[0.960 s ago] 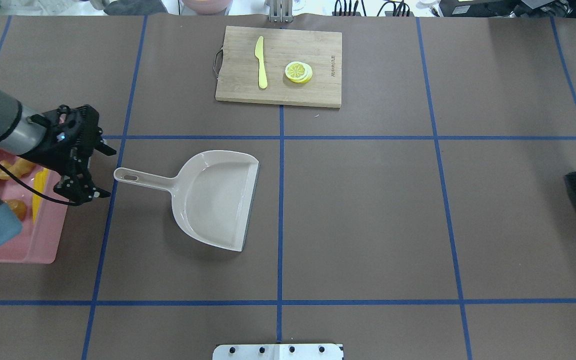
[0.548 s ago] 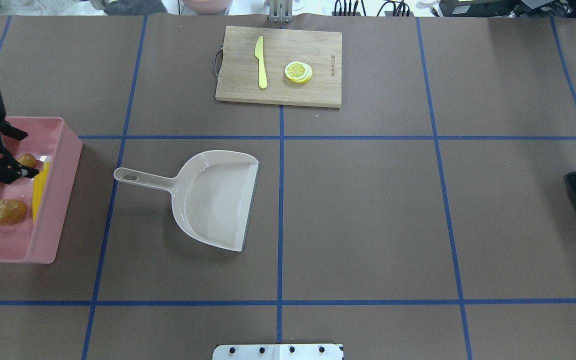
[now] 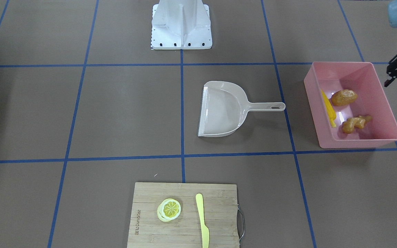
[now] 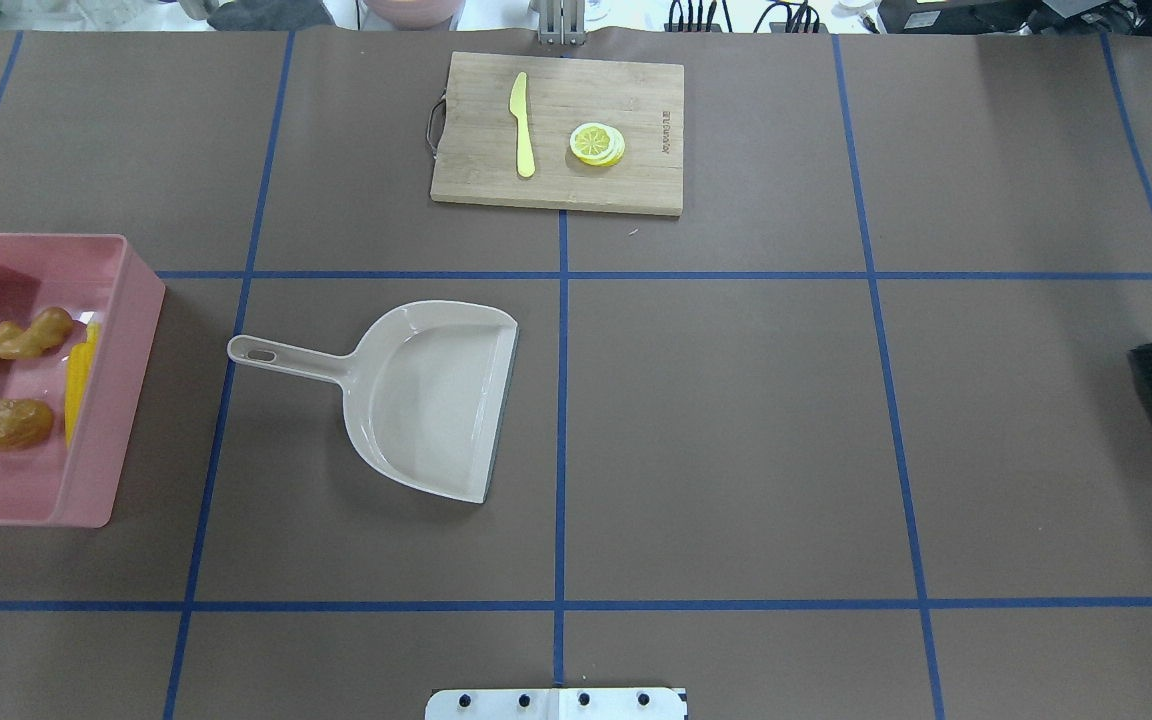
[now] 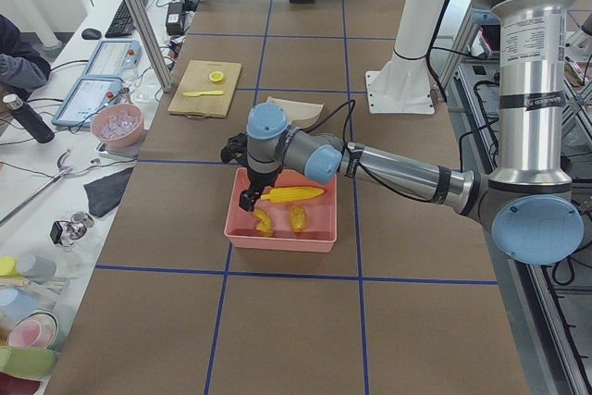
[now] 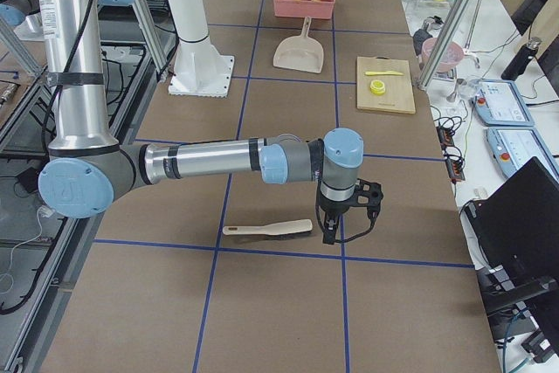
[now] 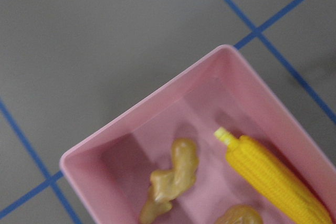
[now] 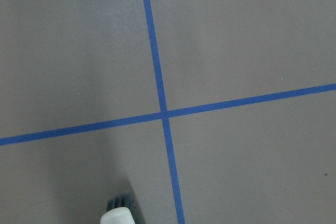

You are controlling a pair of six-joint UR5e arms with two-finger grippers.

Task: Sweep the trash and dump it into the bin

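All 3 trash bits (image 4: 2,424) in bin (image 4: 141,300), looks done; L gripper (image 5: 248,201) seems spread/empty, R gripper (image 6: 348,226) open/empty too; next: park arms.

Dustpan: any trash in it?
No, the dustpan is bare in the overhead view; the corn cob, ginger root and potato all lie inside the pink bin.

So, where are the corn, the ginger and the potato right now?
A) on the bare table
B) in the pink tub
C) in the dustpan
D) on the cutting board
B: the corn, the ginger and the potato all lie inside the pink tub, and the dustpan holds nothing.
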